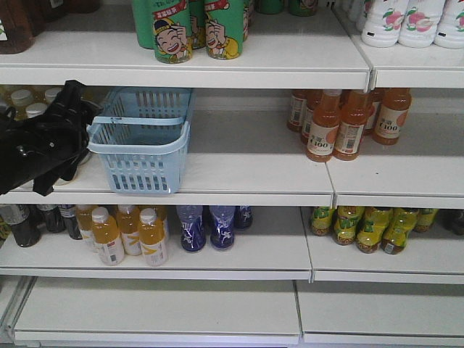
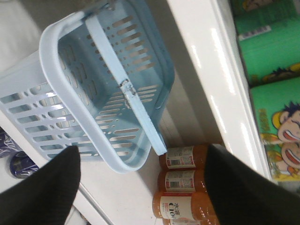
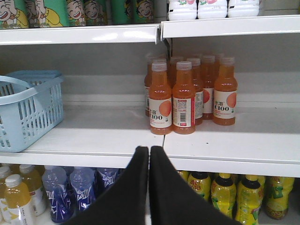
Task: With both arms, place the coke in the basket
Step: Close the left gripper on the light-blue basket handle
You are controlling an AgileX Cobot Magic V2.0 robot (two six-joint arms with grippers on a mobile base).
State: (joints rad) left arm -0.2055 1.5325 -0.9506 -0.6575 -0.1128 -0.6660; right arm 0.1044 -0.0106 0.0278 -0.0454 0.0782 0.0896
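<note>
Showing orange bottles (image 3: 187, 96) labelled "C100", right of basket (image 3: 43, 108).

Orange juice bottles (image 1: 341, 123) were grouped at the right of the middle shelf (image 1: 239, 174). Green cartoon cans (image 1: 192, 29) were ranged above, with yellow bottles (image 1: 127, 232) and purple bottles (image 1: 210, 226) below left.
</note>
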